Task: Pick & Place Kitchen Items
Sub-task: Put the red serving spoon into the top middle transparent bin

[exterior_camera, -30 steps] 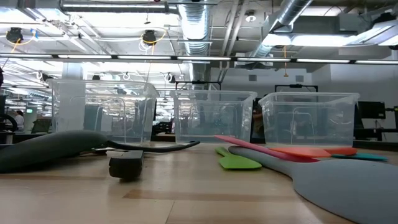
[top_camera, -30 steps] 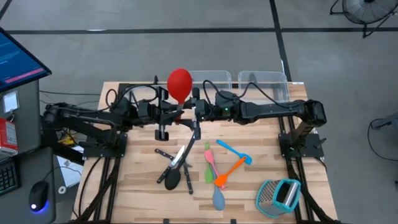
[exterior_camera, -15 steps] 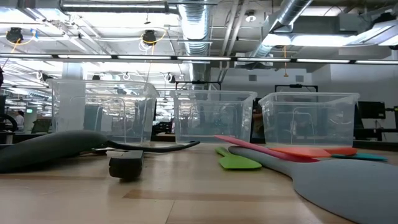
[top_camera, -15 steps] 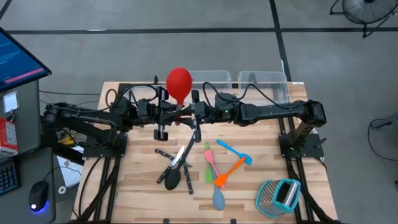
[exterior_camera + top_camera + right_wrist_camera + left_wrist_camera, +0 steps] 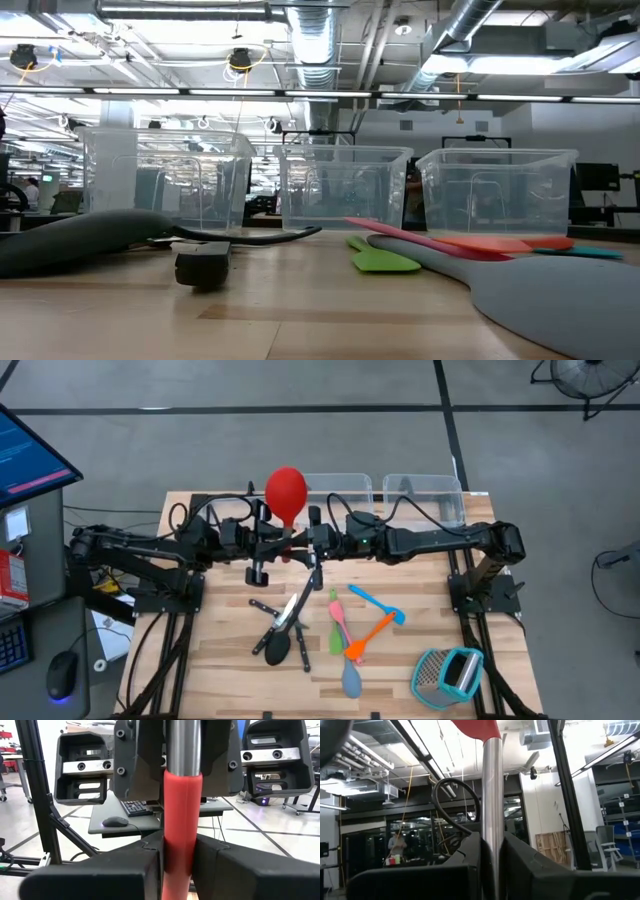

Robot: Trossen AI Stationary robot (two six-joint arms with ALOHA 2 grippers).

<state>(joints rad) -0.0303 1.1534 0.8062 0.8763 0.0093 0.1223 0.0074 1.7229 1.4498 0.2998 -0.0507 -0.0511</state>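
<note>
Wooden table [image 5: 400, 660], no legible writing anywhere.

We see even overhead lighting with soft shadows on the counter [image 5: 230, 650], glaring ceiling lights [image 5: 465, 740], and blurred near objects.

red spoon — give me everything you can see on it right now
The red spoon has a rounded matte red bowl, a shiny steel shaft and a red grip that looks like silicone. It is held up off the table, above its back middle, in front of the clear bins. Both tools are shut on it from opposite sides: the left tool clamps the steel shaft, the right tool clamps the red grip. Nothing else touches it.
</note>
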